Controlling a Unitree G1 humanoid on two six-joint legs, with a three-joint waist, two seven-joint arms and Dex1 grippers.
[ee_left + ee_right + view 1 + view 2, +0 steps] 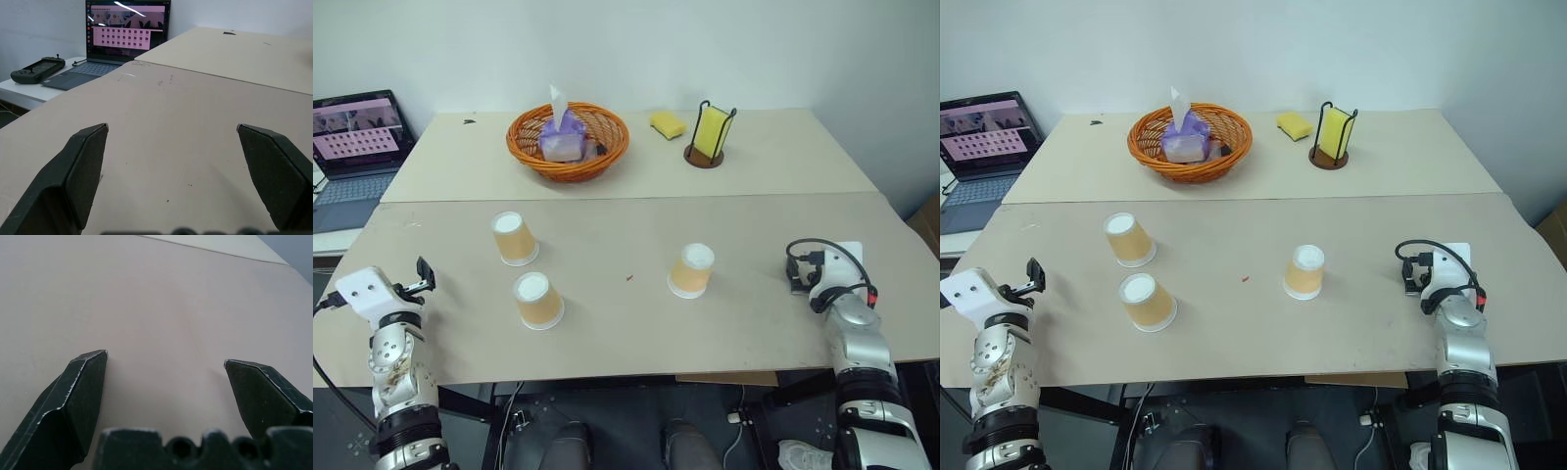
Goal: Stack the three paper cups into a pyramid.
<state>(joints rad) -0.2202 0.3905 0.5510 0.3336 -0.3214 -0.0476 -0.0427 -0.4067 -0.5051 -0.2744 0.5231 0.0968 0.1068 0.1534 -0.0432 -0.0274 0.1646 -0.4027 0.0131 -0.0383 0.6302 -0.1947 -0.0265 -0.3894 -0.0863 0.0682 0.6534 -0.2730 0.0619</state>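
Observation:
Three tan-orange paper cups stand upside down and apart on the near table (626, 323). One cup (515, 238) is at the left, a second cup (538, 301) sits just in front of it, and the third cup (691, 270) is right of centre. No pyramid is formed. My left gripper (172, 127) hovers open over the table's left edge, well left of the cups, with bare tabletop between its fingers (83, 166). My right gripper (165, 357) stands open near the right edge, to the right of the third cup, and holds nothing.
On the far table sit an orange wicker basket (612, 147) with a tissue pack, a loose yellow sponge (668, 123) and a black holder with a yellow sponge (710, 135). A laptop (357, 147) and a game controller (36, 70) lie on a side desk to the left.

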